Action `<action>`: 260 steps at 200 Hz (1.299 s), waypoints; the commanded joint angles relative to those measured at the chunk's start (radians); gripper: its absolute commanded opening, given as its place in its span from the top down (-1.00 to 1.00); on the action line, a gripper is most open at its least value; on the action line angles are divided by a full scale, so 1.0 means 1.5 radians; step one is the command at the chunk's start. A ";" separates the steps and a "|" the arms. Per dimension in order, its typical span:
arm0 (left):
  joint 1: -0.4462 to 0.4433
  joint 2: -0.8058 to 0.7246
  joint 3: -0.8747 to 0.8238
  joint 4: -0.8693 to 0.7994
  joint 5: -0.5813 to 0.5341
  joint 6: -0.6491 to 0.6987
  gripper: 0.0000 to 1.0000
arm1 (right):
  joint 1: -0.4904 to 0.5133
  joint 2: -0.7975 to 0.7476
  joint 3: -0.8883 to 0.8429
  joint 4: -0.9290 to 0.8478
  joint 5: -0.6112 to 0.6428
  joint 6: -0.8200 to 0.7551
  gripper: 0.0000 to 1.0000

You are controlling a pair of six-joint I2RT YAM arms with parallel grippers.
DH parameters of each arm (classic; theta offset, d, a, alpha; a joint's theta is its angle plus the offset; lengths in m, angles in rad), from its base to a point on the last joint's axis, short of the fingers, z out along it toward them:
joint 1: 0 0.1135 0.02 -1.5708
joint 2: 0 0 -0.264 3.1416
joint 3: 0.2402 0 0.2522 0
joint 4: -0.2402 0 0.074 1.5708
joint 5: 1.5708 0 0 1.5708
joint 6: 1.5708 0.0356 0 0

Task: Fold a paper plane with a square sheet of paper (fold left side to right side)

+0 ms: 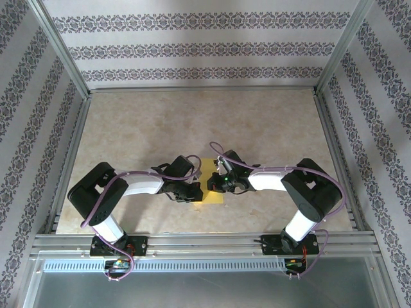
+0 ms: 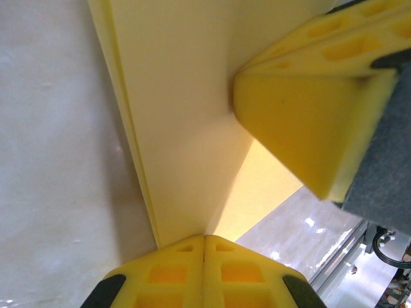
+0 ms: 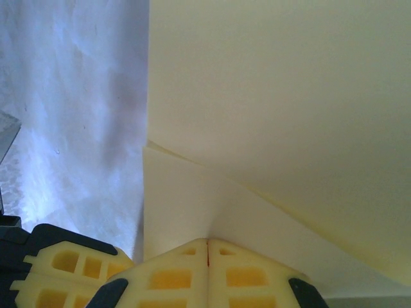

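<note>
Two arms on show from overhead, left arm [image 1: 106, 192] and right arm [image 1: 311, 189], both rising from the metal rail [image 1: 205, 242] along the bottom of the frame. Elbows are bent outward and wrists are turned in toward the centre. Left gripper [image 1: 194, 190] and right gripper [image 1: 216, 184] meet nose to nose just below mid-frame. Between them sits the square sheet of paper [image 1: 212, 197], bright yellow, a small patch peeking out under the wrists on the pale marbled surface [image 1: 192, 122], close to its near edge.

Over to the left wrist camera. The left gripper's fingers [image 2: 167, 276] are at bottom centre, clenched tip to tip, and the paper narrows right down into that seam, so it looks pinched there. The sheet climbs away to the top of the frame, with a doubled edge down its left side and a shadow on the surface beside it. Upper right, the right gripper's yellow fingertip touches the sheet's face.

Right wrist camera, same story: fingers [image 3: 167, 279] at bottom centre are clamped together, a fold edge in the paper slants across above the tips, and the paper appears gripped there too. In the lower left corner, the left gripper's finger sits just beside them.

Further back in the overhead view, the surface runs on to striped, patterned walls [image 1: 205, 48].
</note>
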 commanded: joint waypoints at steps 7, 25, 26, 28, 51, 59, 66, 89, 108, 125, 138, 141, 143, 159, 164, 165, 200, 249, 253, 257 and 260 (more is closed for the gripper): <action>-0.009 0.028 -0.011 -0.073 -0.039 -0.012 0.90 | -0.035 0.000 -0.015 -0.002 0.031 -0.033 1.00; -0.009 0.029 -0.011 -0.073 -0.038 -0.012 0.90 | -0.054 -0.005 -0.019 0.005 0.021 -0.038 1.00; -0.009 0.029 -0.011 -0.073 -0.038 -0.012 0.90 | -0.055 -0.005 -0.020 0.006 0.021 -0.038 1.00; -0.009 0.029 -0.011 -0.072 -0.037 -0.012 0.90 | -0.058 -0.006 -0.020 0.007 0.019 -0.038 1.00; -0.009 0.029 -0.010 -0.071 -0.037 -0.012 0.91 | -0.089 -0.012 -0.032 0.017 0.008 -0.044 1.00; -0.009 0.029 -0.011 -0.071 -0.036 -0.012 0.91 | -0.100 -0.013 -0.037 0.021 0.005 -0.046 1.00; -0.009 0.029 -0.010 -0.070 -0.036 -0.011 0.91 | -0.110 -0.015 -0.040 0.023 0.002 -0.048 1.00; -0.009 0.029 -0.010 -0.070 -0.035 -0.009 0.91 | -0.143 -0.023 -0.053 0.029 -0.010 -0.056 1.00; -0.009 0.025 -0.010 -0.069 -0.034 -0.008 0.91 | -0.168 -0.045 -0.058 0.023 -0.022 -0.058 1.00; -0.010 0.021 -0.010 -0.068 -0.034 -0.006 0.91 | -0.180 -0.084 -0.055 -0.002 -0.020 -0.063 1.00; -0.011 0.017 -0.009 -0.068 -0.034 -0.006 0.91 | -0.180 -0.114 -0.052 -0.027 -0.017 -0.068 1.00; -0.012 0.017 -0.007 -0.068 -0.034 -0.006 0.91 | -0.180 -0.120 -0.052 -0.030 -0.017 -0.067 1.00; -0.013 0.016 -0.007 -0.068 -0.034 -0.006 0.91 | -0.180 -0.124 -0.052 -0.032 -0.018 -0.066 1.00; -0.013 0.013 -0.003 -0.072 -0.034 -0.004 0.91 | -0.171 -0.148 -0.056 -0.034 -0.026 -0.050 1.00; -0.014 0.012 -0.002 -0.072 -0.036 -0.004 0.91 | -0.164 -0.154 -0.057 -0.033 -0.027 -0.045 1.00; -0.014 0.012 -0.002 -0.072 -0.036 -0.004 0.91 | -0.163 -0.154 -0.057 -0.033 -0.027 -0.044 1.00; -0.015 0.008 0.002 -0.074 -0.038 -0.004 0.91 | -0.076 -0.118 -0.042 0.005 -0.043 0.005 1.00; -0.016 0.007 0.004 -0.076 -0.037 -0.003 0.91 | -0.032 -0.045 -0.009 0.031 -0.026 0.018 1.00; -0.015 0.006 0.003 -0.076 -0.037 -0.004 0.91 | -0.033 -0.040 -0.007 0.029 -0.025 0.016 1.00; -0.015 0.005 0.004 -0.076 -0.037 -0.004 0.91 | -0.034 -0.036 -0.005 0.026 -0.024 0.013 1.00; -0.015 0.005 0.004 -0.077 -0.037 -0.004 0.91 | -0.034 -0.034 -0.003 0.024 -0.023 0.012 1.00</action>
